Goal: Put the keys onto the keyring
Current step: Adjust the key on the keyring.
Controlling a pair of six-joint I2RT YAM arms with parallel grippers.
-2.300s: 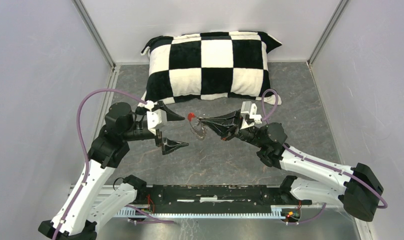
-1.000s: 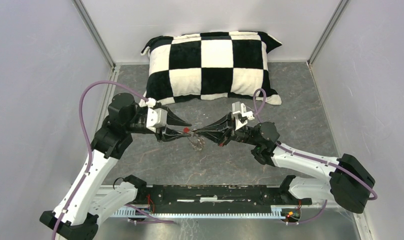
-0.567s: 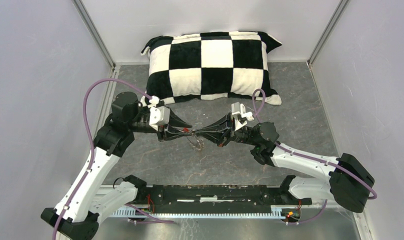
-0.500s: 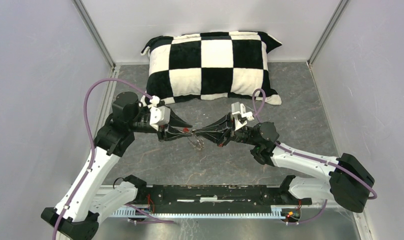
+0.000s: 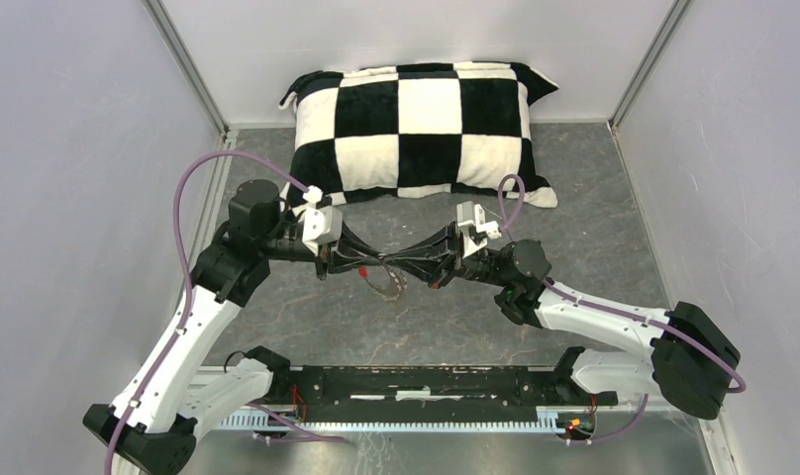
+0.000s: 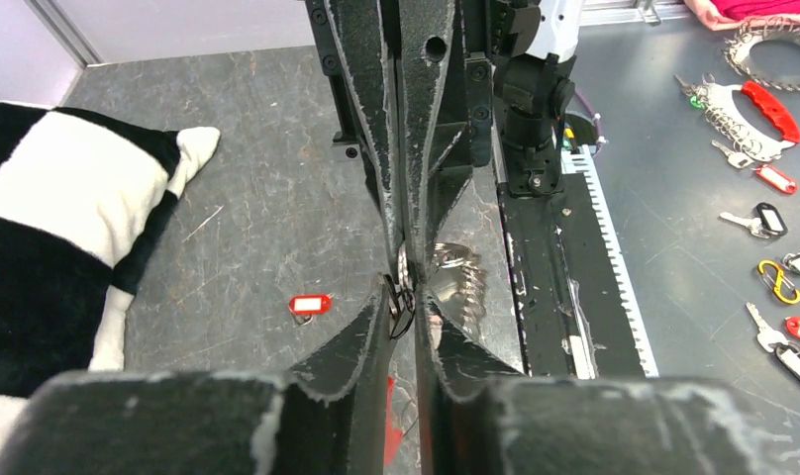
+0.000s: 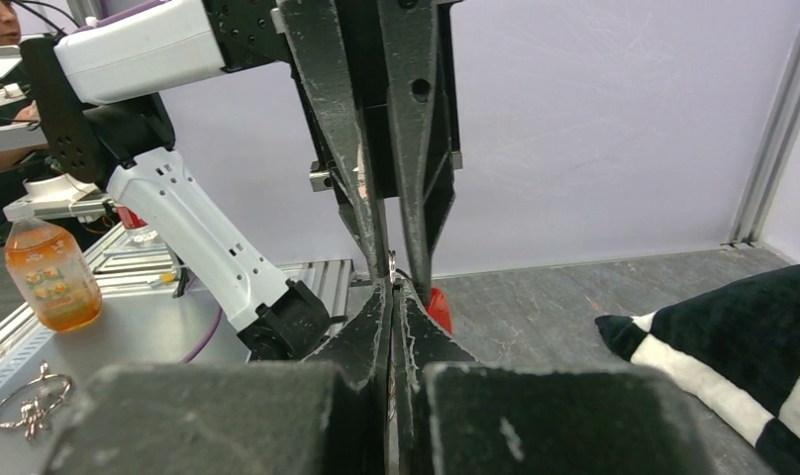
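Now | our arms reach level, tips meeting over the grey desk (image 5: 594, 198) | right tool (image 6: 408, 247) pinches thin silvery coiled-wire keyring (image 6: 457, 289) hanging there | left tool (image 6: 404, 315) nearly closed; we cannot tell its grip.

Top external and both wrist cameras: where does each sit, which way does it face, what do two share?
Top external: above and behind the bases, looking down on both arms, the left gripper and right gripper tip to tip near the checkered pillow.
Left wrist: along its own fingers towards the right gripper, the keyring and the base rail.
Right wrist: along its own fingers towards the left arm and side wall.
Shared: both wrist views show the pillow.
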